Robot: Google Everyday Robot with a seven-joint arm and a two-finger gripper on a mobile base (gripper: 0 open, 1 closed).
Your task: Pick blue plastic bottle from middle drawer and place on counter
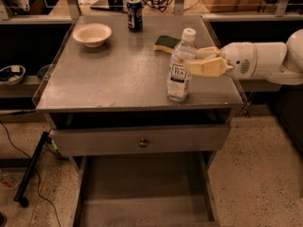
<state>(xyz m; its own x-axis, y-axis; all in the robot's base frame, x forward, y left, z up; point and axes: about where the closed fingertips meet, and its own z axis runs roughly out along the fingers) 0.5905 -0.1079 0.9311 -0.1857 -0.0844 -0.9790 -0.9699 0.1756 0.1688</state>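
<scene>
1. On my feed the gripper (195, 59) comes in from the right at the end of a white arm (258, 60), level with the upper half of the blue plastic bottle (179, 72) and right against its side
2. I cannot tell from here whether it is clamped on the bottle or slack
3. Just beyond the gripper, farther back on the counter (118, 79), lies a green-and-yellow sponge (165, 42), near the bottle but apart from it
4. Farther back and left of the gripper stands a dark blue soda can (135, 14), and well off to the gripper's left sits a pale bowl (92, 33)
5. Below the gripper, under the counter's front edge, is a grey drawer front (189, 138) with a round knob (143, 142), and beneath that the middle drawer (142, 197) is pulled out toward me
6. The bottle stands upright on the counter, near the front right corner, at the gripper's tip
7. It is clear plastic with a white screw cap and a white-and-dark label that reads "TEA"
</scene>
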